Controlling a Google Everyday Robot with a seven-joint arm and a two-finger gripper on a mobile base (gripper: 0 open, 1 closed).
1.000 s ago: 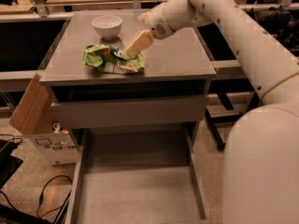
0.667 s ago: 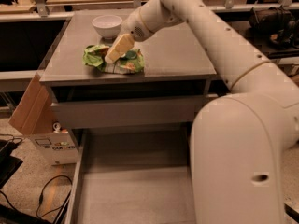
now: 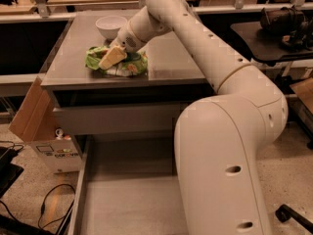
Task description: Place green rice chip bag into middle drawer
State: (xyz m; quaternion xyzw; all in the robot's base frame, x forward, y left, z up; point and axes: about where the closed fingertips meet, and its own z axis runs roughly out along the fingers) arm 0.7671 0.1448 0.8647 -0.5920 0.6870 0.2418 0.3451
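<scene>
The green rice chip bag (image 3: 132, 65) lies crumpled near the front left of the cabinet top. My gripper (image 3: 110, 58) is down over the middle of the bag, at or just above its surface, and hides part of it. The arm reaches in from the right. The middle drawer (image 3: 128, 199) is pulled out wide open at the bottom of the view; its flat grey floor shows and the arm's big lower body covers its right side.
A white bowl (image 3: 111, 26) stands behind the bag on the cabinet top (image 3: 171, 58). A shut drawer with a plain grey front (image 3: 117, 119) sits under the top. A cardboard box (image 3: 28, 112) leans at the left, with cables on the floor.
My gripper has moved left and down across the cabinet top, from beside the bag's right end to over its middle. The bag and bowl have not moved.
</scene>
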